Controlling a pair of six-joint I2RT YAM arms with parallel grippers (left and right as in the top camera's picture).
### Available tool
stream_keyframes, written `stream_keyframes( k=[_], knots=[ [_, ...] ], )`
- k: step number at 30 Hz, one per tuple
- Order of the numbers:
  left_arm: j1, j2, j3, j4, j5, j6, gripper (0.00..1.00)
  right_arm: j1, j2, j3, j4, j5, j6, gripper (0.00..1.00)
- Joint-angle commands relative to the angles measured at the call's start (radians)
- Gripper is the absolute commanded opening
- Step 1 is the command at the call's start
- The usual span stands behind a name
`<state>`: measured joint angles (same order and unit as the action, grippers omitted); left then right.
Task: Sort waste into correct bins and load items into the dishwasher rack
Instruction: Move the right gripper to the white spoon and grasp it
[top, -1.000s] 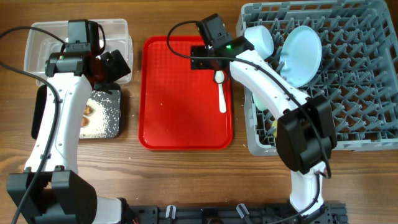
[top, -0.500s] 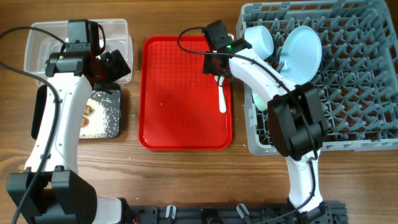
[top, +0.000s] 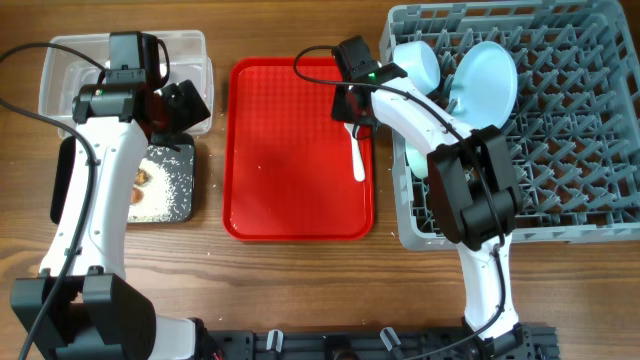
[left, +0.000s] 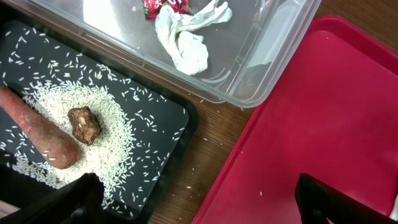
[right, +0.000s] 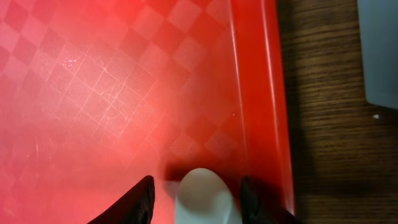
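- The white plastic spoon (top: 357, 155) lies on the flat red plastic tray (top: 290, 170) in the middle of the wooden surface (top: 300, 290). It sits just inside the tray's right rim, with its bowl end toward the far edge and its handle toward the near edge.
- The right fingers (right: 134, 200) are spread and low over the red tray, one on each side of the spoon's bowl end. They are not clenched on it. A strip of red shows between the spoon and one finger, and it cannot be told whether the other finger touches it.
- The left fingers (left: 78, 199) are released and set wide apart with nothing between them. They hang above the spot where the two bins and the red tray come close together.
- The clear rectangular plastic tub (left: 273, 43) stands at the far left corner of the surface. It holds the crumpled red-and-white wrapper (left: 163, 6) and the white tissue (left: 186, 40).
- The shallow black rectangular tray (left: 181, 121) sits right against the tub on its near side.
- In the black tray, the orange-brown carrot-like piece (left: 40, 137) and the small brown lump (left: 84, 124) lie just beside each other on a bed of loose white rice grains (left: 121, 155).
- A few stray grains lie on the bare wood between the black tray and the red tray.
- The large grey plastic grid rack (top: 590, 150) fills the far right corner.
- The pale blue round plate (top: 487, 88) stands on edge among the rack's pegs.
- A pale blue bowl (top: 420, 62) is tipped beside the plate at the rack's far left corner.
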<state>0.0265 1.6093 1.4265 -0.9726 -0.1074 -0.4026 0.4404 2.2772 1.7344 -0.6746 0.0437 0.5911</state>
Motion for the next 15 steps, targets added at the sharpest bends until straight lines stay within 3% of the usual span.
stream_keyframes(
  k=[1, 6, 10, 15],
  knots=[
    [0.006, -0.005, 0.012, 0.003, -0.006, 0.005, 1.00, 0.003, 0.021, -0.009, -0.020, -0.074, 0.016, 0.45],
    [0.006, -0.005, 0.012, 0.003, -0.006, 0.005, 1.00, 0.003, 0.021, -0.008, -0.053, -0.140, 0.022, 0.46],
    [0.006, -0.005, 0.012, 0.003, -0.006, 0.005, 1.00, 0.000, 0.021, -0.008, -0.074, -0.158, 0.022, 0.55],
    [0.006, -0.005, 0.012, 0.003, -0.006, 0.005, 1.00, -0.008, 0.021, -0.008, -0.097, -0.198, 0.018, 0.56]
  ],
)
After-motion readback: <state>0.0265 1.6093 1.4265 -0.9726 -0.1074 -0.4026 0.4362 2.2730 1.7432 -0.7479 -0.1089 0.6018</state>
